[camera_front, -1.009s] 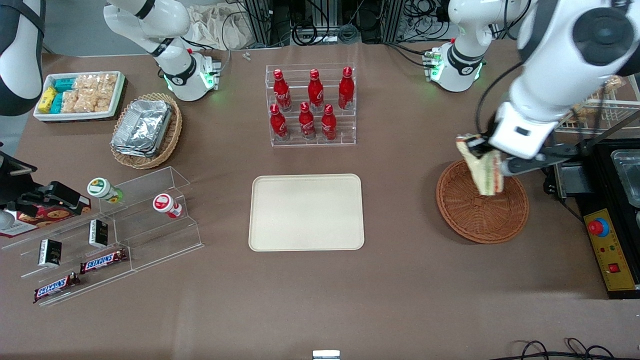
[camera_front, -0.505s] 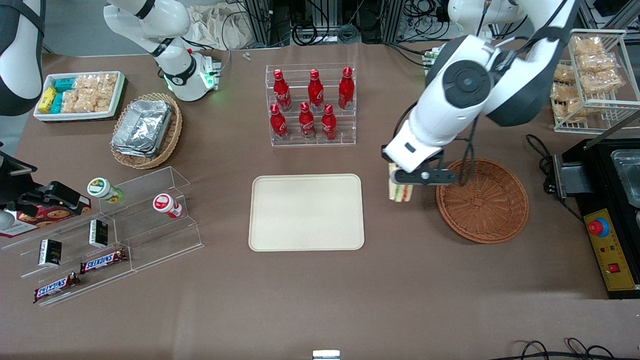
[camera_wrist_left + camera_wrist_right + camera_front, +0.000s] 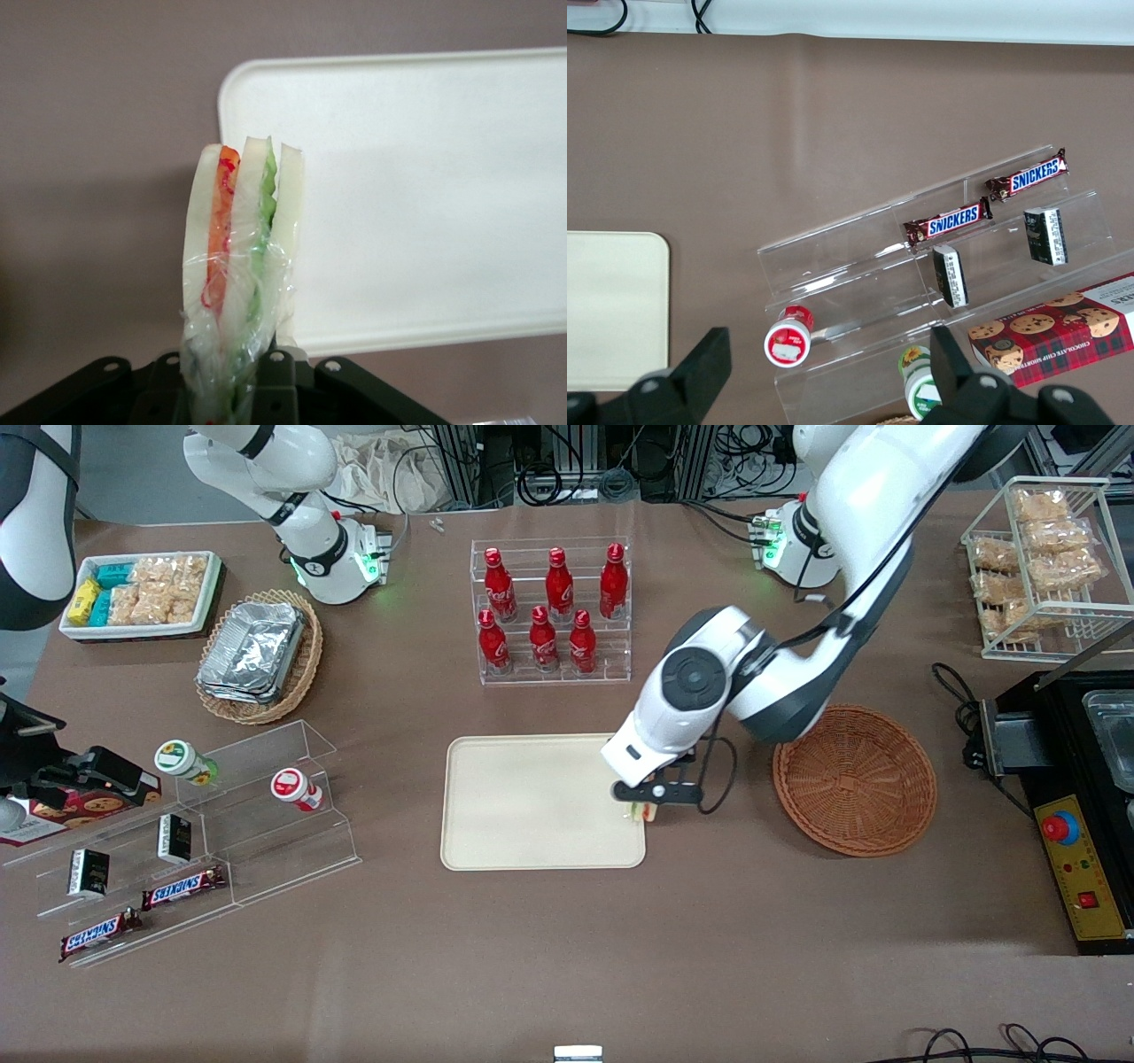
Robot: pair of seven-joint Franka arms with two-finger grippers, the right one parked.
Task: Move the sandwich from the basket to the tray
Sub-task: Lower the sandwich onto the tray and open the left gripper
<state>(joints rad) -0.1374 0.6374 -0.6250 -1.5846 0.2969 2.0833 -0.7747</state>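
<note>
Sandwich [image 3: 237, 266] pinched upright in the gripper [image 3: 645, 802], hanging over the tray [image 3: 532, 806] at its edge nearest the basket [image 3: 855, 779]. Basket holds nothing, toward working arm's end. Bottle rack [image 3: 551, 611] farther from the camera than the tray.

White arm [image 3: 780, 638], grey joints, seemingly black end effector [image 3: 645, 802].

The brown table [image 3: 567, 957] holds the tray [image 3: 532, 806] in the middle. The basket [image 3: 855, 779] sits beside it, toward the working arm's end. The gripper [image 3: 647, 802] hangs over the tray's edge.
</note>
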